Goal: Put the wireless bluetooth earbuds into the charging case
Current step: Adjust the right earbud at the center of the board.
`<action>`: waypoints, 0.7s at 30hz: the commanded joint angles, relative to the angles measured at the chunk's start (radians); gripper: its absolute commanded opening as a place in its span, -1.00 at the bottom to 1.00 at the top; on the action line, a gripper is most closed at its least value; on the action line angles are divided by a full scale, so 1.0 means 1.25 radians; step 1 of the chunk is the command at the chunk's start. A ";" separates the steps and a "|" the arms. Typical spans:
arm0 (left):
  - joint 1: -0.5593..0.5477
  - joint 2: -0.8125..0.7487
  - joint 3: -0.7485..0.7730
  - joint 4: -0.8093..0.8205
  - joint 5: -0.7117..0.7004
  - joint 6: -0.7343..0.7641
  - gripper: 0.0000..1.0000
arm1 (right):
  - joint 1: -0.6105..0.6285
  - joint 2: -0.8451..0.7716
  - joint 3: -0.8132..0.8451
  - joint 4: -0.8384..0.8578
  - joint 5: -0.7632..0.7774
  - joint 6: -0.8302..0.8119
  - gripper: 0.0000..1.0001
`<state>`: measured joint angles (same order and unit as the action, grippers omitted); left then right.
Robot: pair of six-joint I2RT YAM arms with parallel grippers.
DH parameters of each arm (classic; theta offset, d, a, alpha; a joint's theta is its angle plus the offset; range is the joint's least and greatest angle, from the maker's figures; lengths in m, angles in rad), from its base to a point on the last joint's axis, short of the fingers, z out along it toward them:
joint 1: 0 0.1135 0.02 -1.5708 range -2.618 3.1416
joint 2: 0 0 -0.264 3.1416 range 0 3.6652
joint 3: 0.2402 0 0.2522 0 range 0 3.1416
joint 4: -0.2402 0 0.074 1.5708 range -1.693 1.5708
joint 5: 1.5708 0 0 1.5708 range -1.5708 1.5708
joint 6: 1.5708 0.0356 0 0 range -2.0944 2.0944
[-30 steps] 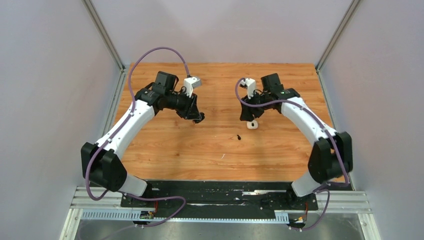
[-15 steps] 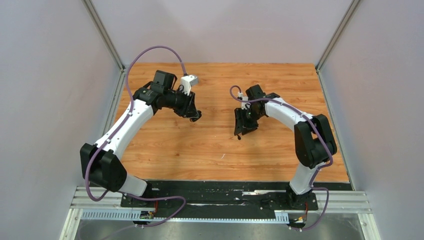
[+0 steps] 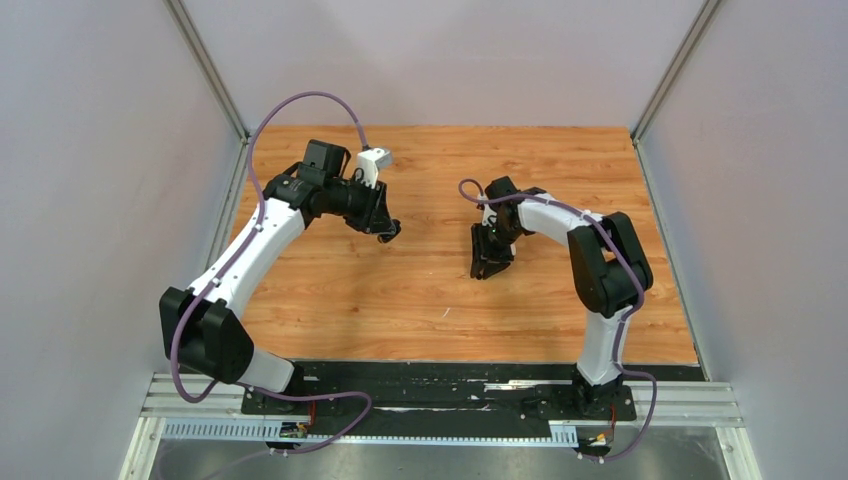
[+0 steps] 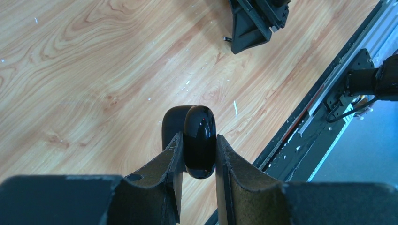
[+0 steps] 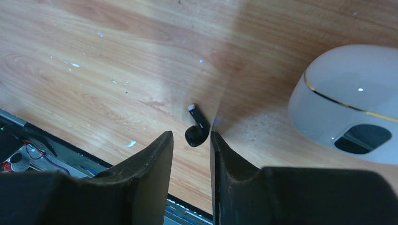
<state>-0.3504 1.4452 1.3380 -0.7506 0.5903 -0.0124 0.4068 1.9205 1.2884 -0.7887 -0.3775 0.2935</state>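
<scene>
1. Our left gripper (image 4: 198, 138) clamps the black case (image 4: 199, 121) above the table (image 4: 84, 70), likely presenting it for loading.
2. Our right gripper (image 5: 190, 137), jaws narrowly apart, straddles the black earbud (image 5: 197, 127) near the white case (image 5: 347, 96), seemingly for pickup.

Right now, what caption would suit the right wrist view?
Right gripper, open, poised over a black earbud on the wooden table, a white case nearby.

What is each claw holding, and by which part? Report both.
The left claw grips the black case across its flat sides. The right claw holds nothing: its jaws stand apart over the black earbud lying on the table.
</scene>
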 commanded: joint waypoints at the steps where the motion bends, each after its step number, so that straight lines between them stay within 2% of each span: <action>1: 0.008 -0.039 0.011 0.013 0.007 -0.009 -1.00 | -0.003 0.023 0.037 -0.003 0.026 0.032 -0.36; 6: 0.014 -0.039 0.007 0.017 0.007 -0.012 -1.00 | -0.004 0.041 0.048 -0.003 0.046 0.019 -0.60; 9: 0.019 -0.040 0.008 0.019 0.008 -0.012 -1.00 | -0.004 0.038 0.047 -0.003 0.028 -0.030 -0.96; 12: 0.023 -0.042 0.006 0.022 0.008 -0.010 -1.00 | 0.003 0.028 0.045 0.011 0.000 -0.187 -1.00; 13: 0.024 -0.044 0.005 0.024 0.008 -0.009 -1.00 | 0.016 0.029 0.055 0.004 -0.017 -0.280 -1.00; 17: 0.031 -0.061 -0.003 0.028 0.001 -0.002 -1.00 | 0.098 0.067 0.131 -0.144 -0.007 -0.630 -1.00; 21: 0.037 -0.084 -0.016 0.036 -0.010 0.004 -1.00 | 0.111 0.013 0.098 -0.145 0.001 -0.829 -1.00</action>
<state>-0.3149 1.4075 1.3266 -0.7433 0.5854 -0.0181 0.5194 1.9873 1.4113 -0.8951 -0.3859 -0.3470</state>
